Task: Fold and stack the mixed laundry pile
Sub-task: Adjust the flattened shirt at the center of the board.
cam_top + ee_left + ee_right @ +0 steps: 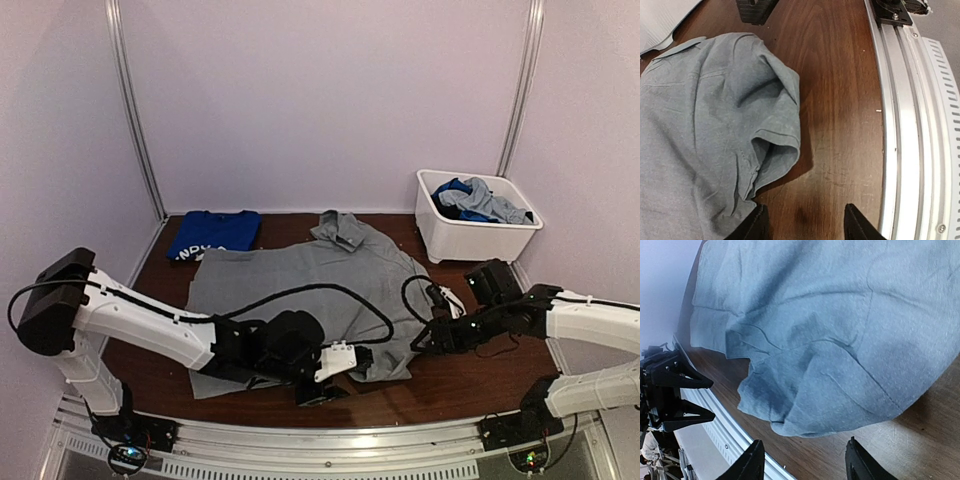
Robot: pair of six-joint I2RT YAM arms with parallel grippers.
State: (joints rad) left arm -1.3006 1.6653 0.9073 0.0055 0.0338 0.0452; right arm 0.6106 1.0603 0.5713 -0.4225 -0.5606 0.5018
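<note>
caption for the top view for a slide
Light-grey cloth shirt spread on the brown wooden table, folded royal-blue shirt behind, white plastic bin holding more clothes.

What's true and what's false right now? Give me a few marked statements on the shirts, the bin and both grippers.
1. The grey shirt lies spread on the table. True.
2. The left gripper is clamped on the shirt's sleeve. False: its jaws stand open over bare wood, with the sleeve beside them.
3. The white bin is empty. False: blue and grey garments lie in it.
4. A folded blue shirt sits at the table's far left corner. True.
5. The right gripper is open and holds nothing. True.
</note>
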